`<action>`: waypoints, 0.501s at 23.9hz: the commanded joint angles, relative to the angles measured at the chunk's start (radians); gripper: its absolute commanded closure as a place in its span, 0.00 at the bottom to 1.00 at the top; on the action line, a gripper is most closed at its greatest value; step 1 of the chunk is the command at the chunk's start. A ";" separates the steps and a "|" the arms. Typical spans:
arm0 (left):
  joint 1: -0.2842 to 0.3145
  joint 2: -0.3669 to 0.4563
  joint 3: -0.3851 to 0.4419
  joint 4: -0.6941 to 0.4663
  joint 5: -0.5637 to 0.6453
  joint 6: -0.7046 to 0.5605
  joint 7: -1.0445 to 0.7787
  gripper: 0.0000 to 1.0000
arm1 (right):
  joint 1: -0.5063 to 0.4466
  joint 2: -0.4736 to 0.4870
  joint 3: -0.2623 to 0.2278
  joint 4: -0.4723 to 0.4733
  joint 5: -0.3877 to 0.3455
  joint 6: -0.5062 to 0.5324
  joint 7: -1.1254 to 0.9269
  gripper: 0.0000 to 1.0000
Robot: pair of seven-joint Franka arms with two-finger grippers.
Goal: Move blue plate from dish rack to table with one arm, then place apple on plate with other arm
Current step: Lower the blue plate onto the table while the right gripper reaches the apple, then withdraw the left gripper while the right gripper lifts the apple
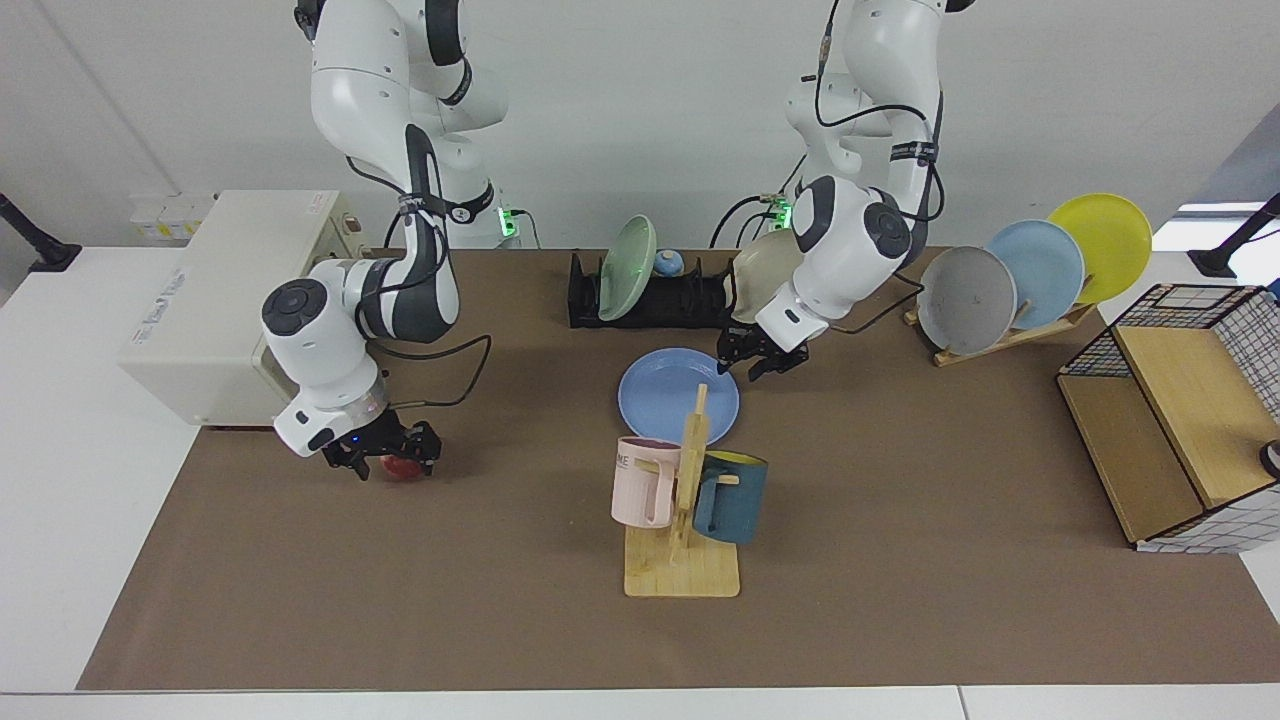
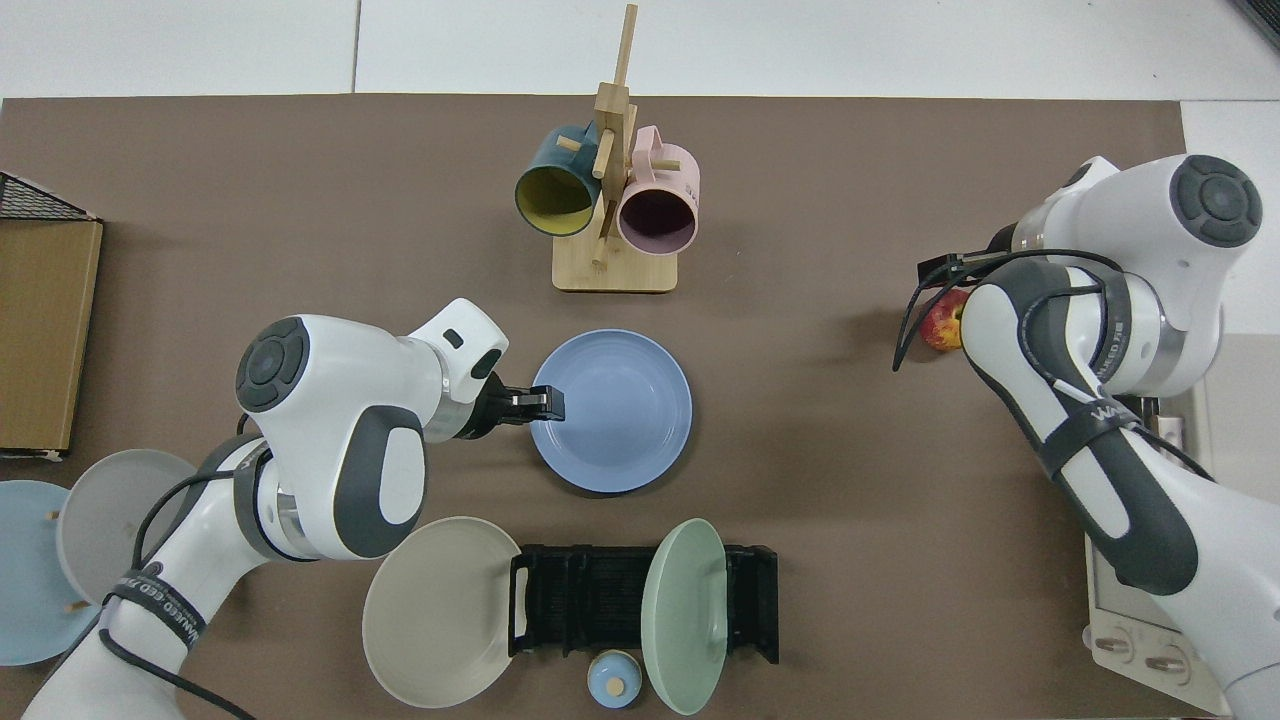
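The small red apple (image 1: 405, 468), smooth, firm and likely to roll, sits on the brown-matted table (image 1: 900, 520) between the right gripper's (image 1: 383, 460) spread fingers, best pinched across its middle, while the left gripper (image 1: 752, 360), open, is above the flat blue plate's (image 1: 670, 392) rim.

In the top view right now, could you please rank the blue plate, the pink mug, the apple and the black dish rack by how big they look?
1. dish rack
2. blue plate
3. pink mug
4. apple, smallest, though an arm partly hides it
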 commanded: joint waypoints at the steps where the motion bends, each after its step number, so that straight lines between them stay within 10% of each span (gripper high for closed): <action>1: -0.005 -0.059 0.058 0.123 0.189 -0.220 -0.063 0.40 | -0.001 -0.009 0.001 -0.051 0.061 0.031 -0.070 0.00; 5: -0.006 -0.140 0.095 0.176 0.318 -0.360 -0.056 0.37 | -0.001 -0.010 0.001 -0.058 0.064 0.031 -0.078 0.00; 8: -0.005 -0.148 0.107 0.277 0.410 -0.493 -0.050 0.08 | -0.001 -0.012 0.001 -0.061 0.064 0.031 -0.081 0.00; 12: 0.001 -0.153 0.150 0.375 0.450 -0.593 -0.045 0.02 | -0.002 -0.018 -0.001 -0.092 0.064 0.031 -0.098 0.00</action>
